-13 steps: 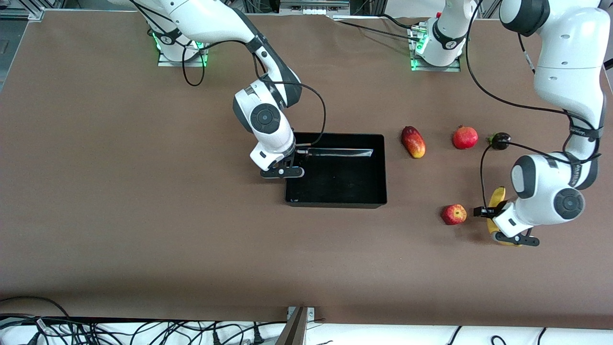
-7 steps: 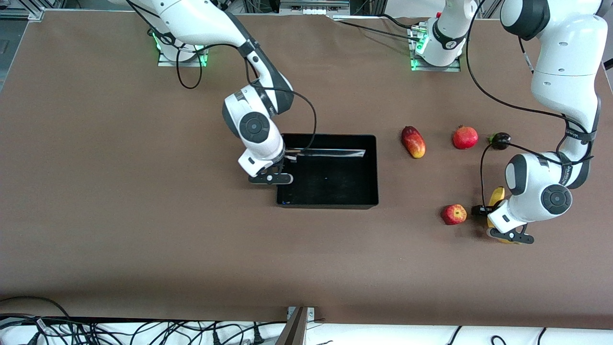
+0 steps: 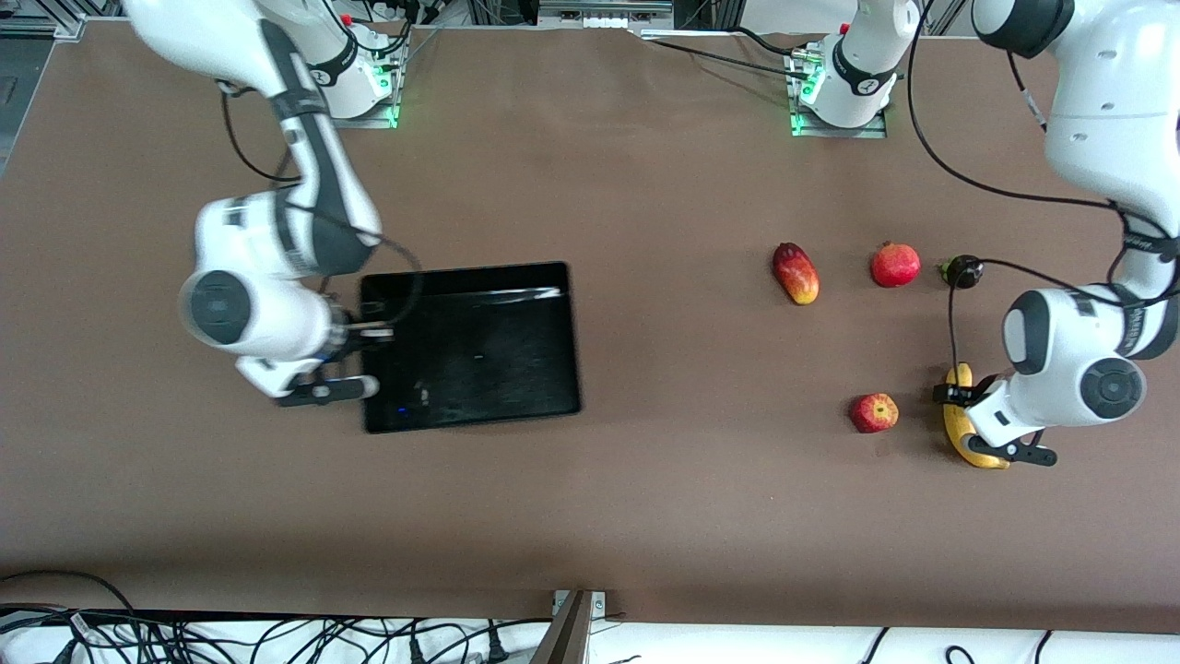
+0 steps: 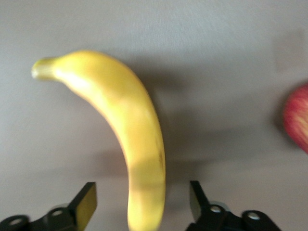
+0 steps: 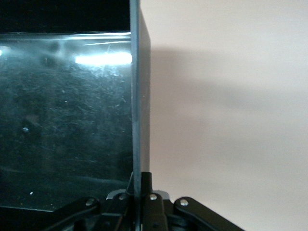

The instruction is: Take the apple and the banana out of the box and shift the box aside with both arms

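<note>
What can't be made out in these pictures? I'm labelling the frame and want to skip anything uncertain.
- Banana: front view, its middle is covered by the left gripper and wrist; left wrist view cuts off its lower end.
- Apple: left wrist view, cut by the picture's edge.
- Right gripper: front view, motion-blurred at the box wall.
- Small dark fruit: too small to identify.

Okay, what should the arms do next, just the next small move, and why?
Probably lift the left gripper straight up off the banana: its fingers stand open on either side of the fruit, which lies on the table beside the apple. The right gripper, shut on the wall of the empty box, seems to need no help with moving it aside.
</note>
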Available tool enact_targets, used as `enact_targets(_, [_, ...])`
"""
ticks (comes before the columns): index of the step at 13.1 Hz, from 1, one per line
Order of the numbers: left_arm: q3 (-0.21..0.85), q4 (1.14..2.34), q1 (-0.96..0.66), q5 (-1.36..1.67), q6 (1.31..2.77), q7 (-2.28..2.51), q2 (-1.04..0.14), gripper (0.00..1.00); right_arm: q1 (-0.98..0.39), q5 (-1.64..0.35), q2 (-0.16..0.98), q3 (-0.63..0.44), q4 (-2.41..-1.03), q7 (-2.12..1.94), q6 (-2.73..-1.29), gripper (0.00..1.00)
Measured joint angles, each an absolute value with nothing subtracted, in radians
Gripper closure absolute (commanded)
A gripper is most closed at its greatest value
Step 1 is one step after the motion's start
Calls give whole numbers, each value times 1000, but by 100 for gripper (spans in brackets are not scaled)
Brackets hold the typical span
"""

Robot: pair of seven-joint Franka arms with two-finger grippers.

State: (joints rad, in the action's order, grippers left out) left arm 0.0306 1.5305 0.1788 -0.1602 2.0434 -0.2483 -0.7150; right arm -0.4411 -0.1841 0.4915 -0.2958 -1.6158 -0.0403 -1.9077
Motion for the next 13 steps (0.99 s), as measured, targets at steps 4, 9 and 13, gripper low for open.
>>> enact_targets(4, [52,1509,151,-134,1779,-250,-552,0,-432,-187,480,-472,-1758,-234,-2013,100])
enact_targets(9, [52,1529,84,-17,1728,-109,-351,0,-410,-229,477,-497,-1948,-278,-2211,81])
enact_targets(13, [47,1541,14,-13,1709,43,-159,0,-414,-231,449,-494,-1985,-279,-2250,0])
